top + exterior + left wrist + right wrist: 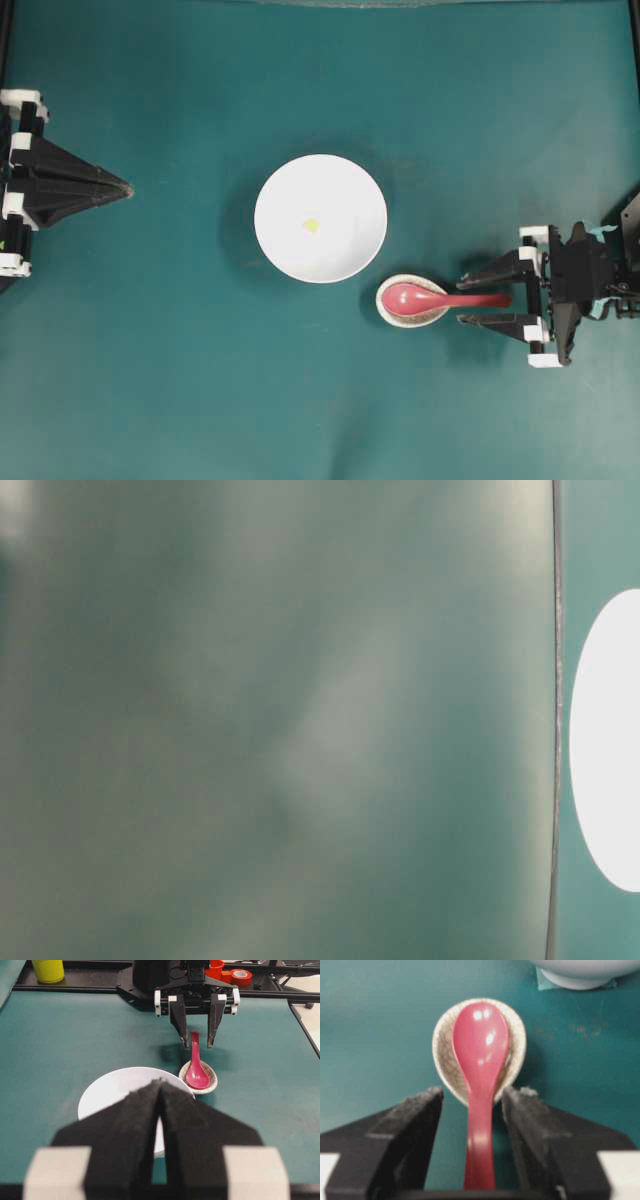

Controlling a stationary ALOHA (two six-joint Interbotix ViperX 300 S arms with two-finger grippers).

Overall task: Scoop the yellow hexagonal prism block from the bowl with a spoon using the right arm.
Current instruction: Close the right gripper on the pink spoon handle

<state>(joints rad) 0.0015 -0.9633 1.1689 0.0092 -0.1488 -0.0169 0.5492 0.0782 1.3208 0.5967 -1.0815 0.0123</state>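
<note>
Right claw (484,297), black with white trim and teal tape, released: jaws spread wide on either side of the straight handle of the glossy pink-red soup spoon (432,298), a gap visible at each pad, no grip. Spoon scoop rests in the small speckled ceramic spoon rest (384,306), just beside the large glossy white round bowl (345,195); tiny yellow hexagonal prism block (311,225) lies inside the bowl near its centre. Left claw (127,189), black, clenched, well apart at the green table's (180,380) left edge.
</note>
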